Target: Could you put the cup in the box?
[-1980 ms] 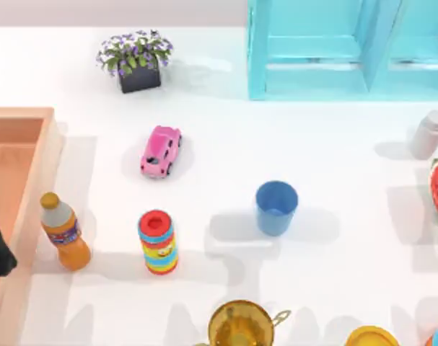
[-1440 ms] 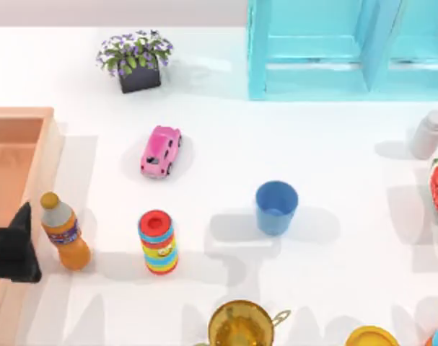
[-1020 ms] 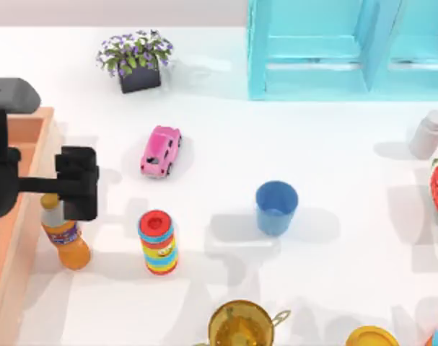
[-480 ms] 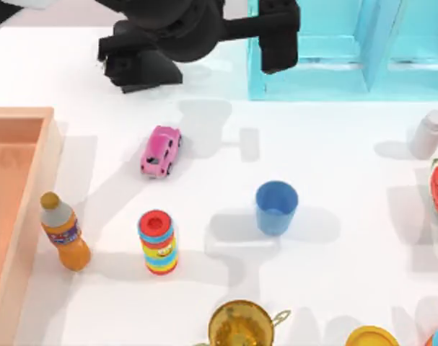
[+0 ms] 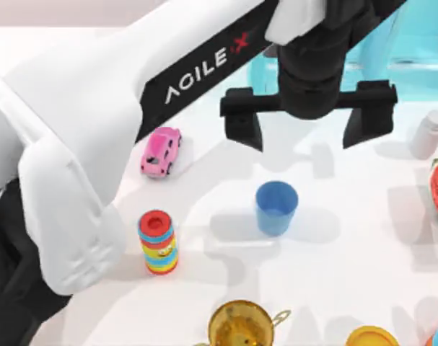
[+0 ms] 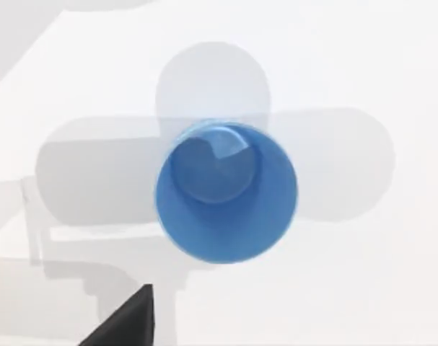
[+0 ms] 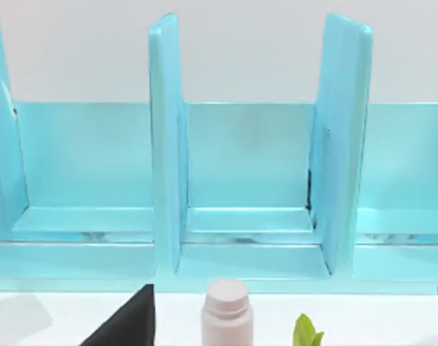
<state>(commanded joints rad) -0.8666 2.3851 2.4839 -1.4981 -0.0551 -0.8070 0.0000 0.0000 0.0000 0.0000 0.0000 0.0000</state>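
— Left gripper (image 5: 309, 126), where is it?

— Mine hangs released, its 2 fingers (image 5: 244, 124) spread wide, just beyond the cup (image 5: 276, 207) toward the teal cabinet (image 5: 413, 50).

— And the cup?

— Plain blue, tapered, no handle, upright and open-mouthed on the white table (image 5: 348, 274), near the pink toy car (image 5: 160, 151).
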